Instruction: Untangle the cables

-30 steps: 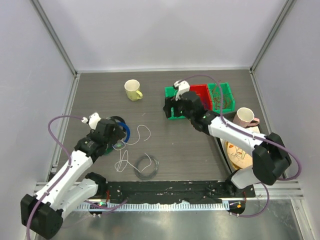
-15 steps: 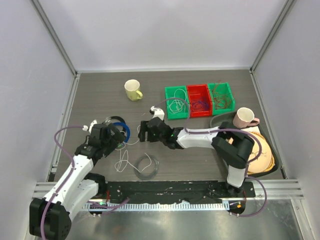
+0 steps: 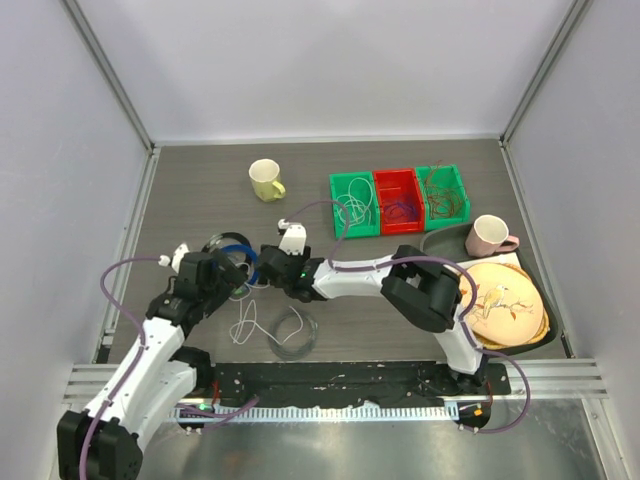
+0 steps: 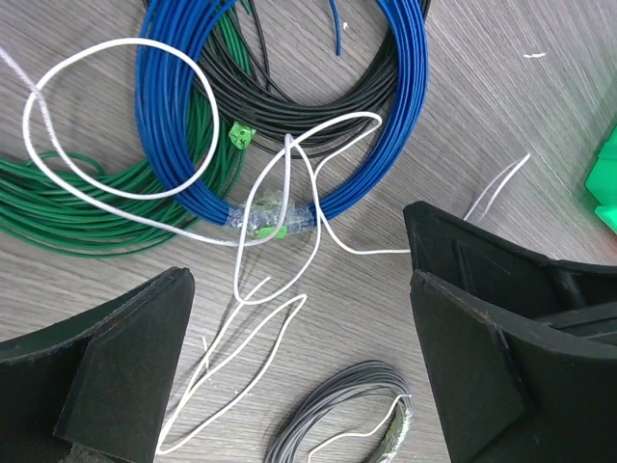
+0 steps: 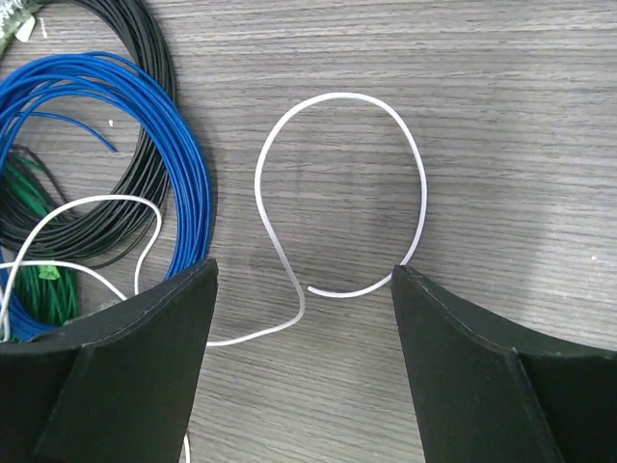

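Top external view: the left gripper (image 3: 232,270) and right gripper (image 3: 268,266) face each other over a blue ring (image 3: 256,264) on the left of the tabletop (image 3: 200,180), with the white cable (image 3: 243,322) looping toward the near edge beside a grey coil (image 3: 293,335); how far either is opened cannot be read from here. Left wrist view: the left gripper (image 4: 299,289) is spread wide and empty; below it the white cable (image 4: 125,41) throws one loop over the blue ring (image 4: 174,125) and a green ring (image 4: 58,217), then crosses the blue ring again at its taped tie, where it looks caught, before running toward the grey coil (image 4: 337,405). Right wrist view: the right gripper (image 5: 304,280) is likewise apart and empty, and a free hooked end of the white cable (image 5: 337,95) lies flat on bare wood between its jaws, clear of the blue ring (image 5: 188,164) and a black ring (image 5: 159,58). That end looks the best place to take hold: bring the right gripper straight down so only that single strand is pinched, then draw it slowly away from the rings, low to the tabletop. The left gripper would best pin the blue ring near the tie, not the cable, so the ring does not drag along; if the cable tightens at the tie, ease off rather than pull through.
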